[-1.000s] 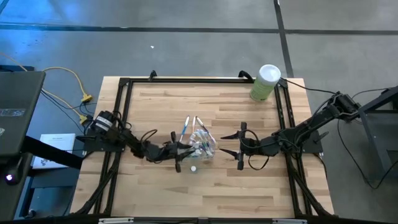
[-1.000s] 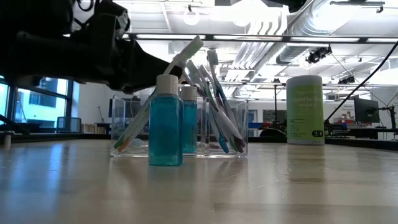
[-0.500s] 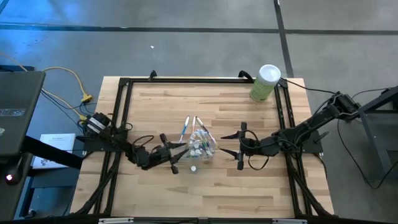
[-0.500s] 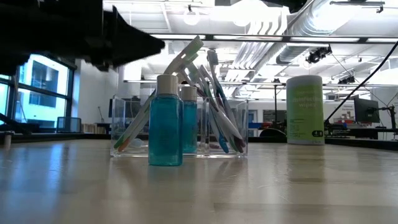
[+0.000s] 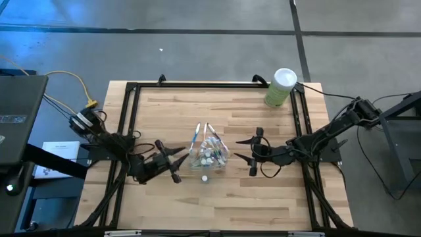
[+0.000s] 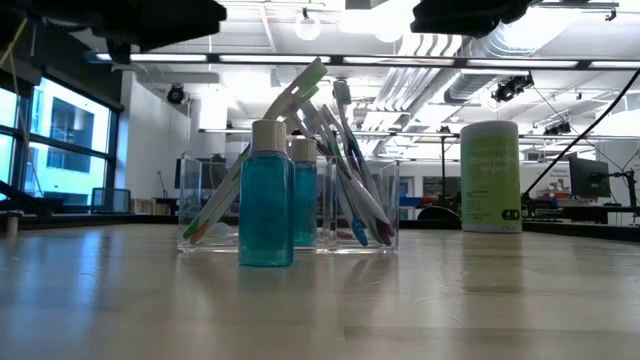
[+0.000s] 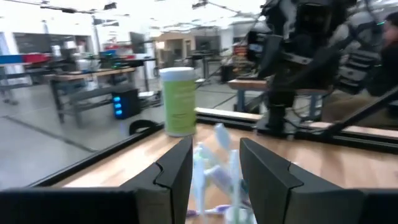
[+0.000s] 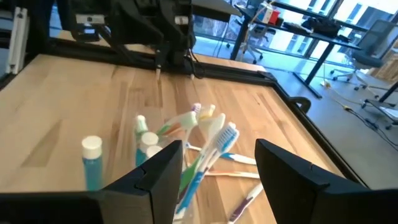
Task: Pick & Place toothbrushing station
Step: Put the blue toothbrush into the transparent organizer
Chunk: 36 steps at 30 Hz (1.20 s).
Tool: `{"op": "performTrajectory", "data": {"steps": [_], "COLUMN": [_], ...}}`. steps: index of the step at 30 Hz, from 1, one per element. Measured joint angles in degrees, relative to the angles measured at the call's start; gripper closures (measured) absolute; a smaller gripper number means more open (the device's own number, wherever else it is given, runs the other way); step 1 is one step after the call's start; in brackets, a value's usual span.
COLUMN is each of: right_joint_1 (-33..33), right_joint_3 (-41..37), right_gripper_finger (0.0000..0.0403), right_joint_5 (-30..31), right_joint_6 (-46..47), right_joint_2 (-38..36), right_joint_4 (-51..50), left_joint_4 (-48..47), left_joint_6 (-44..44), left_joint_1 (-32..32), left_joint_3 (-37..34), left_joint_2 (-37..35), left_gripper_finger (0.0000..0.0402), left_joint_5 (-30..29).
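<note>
The toothbrushing station is a small clear holder (image 5: 210,155) (image 6: 290,215) standing on the wooden table, with several pastel toothbrushes (image 8: 202,134) leaning out of it. Small blue white-capped bottles (image 6: 303,190) stand in it. One more bottle (image 5: 204,178) (image 6: 266,195) stands on the table just in front of the holder. My left gripper (image 5: 179,164) (image 7: 214,180) hangs open to the left of the holder, pointing at it, with nothing between its fingers. On the holder's right my right gripper (image 5: 237,149) (image 8: 217,186) also hangs open, apart from it.
A tall green canister (image 5: 281,87) (image 6: 490,177) with a white lid stands at the table's far right corner. Two toothbrushes (image 5: 197,135) lie just beyond the holder. A black frame (image 5: 131,118) runs along the table's edges. Bare wood lies near and far of the holder.
My left gripper has drawn back from the holder toward the table's left edge and has risen, swinging its wrist as it went; it has left the low view's middle. The holder, brushes and bottles stand as before.
</note>
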Motion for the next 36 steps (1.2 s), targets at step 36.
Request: {"op": "performTrajectory", "data": {"steps": [36], "right_joint_1": [-3.7], "right_joint_3": [0.0], "right_gripper_finger": [0.0209], "right_joint_5": [-0.4], "right_joint_6": [1.6], "right_joint_2": [0.0], "right_joint_4": [0.6], "left_joint_4": [-73.7], "left_joint_6": [-57.4], "left_joint_1": [30.8], "left_joint_3": [0.0], "left_joint_2": [-21.7], "left_gripper_finger": [0.0276], "left_joint_5": [41.4]}}
